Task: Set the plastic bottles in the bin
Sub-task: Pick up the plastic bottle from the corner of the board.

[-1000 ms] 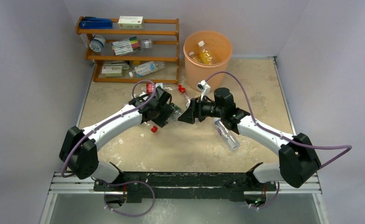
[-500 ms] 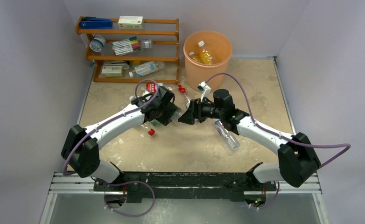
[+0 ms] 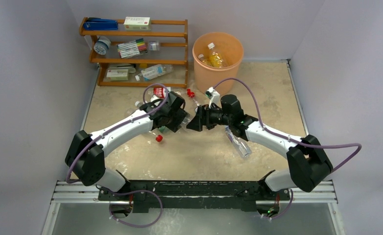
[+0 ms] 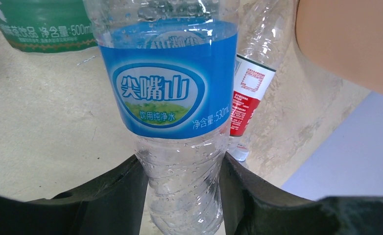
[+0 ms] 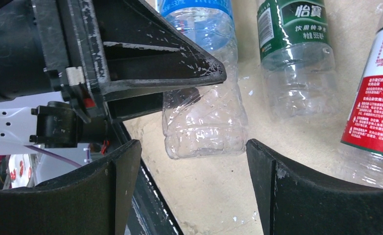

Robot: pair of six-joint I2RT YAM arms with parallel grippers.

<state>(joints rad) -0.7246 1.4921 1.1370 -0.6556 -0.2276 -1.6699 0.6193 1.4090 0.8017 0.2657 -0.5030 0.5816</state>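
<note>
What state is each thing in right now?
left pincer, shut on the blue-label bottle.
blue-label bottle, gripped at its clear lower body.
right pincer, open, empty.
green-label bottle, lying loose.
red-label bottle, lying loose.
bin, upright, yellow bottle inside.

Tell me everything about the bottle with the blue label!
The blue-label bottle is clear, crinkly plastic with droplets inside, wearing a blue wrap with white writing and a small green picture. The left gripper pinches its ribbed lower body between black fingers. Its cap is hidden; other bottles lie behind it.
</note>
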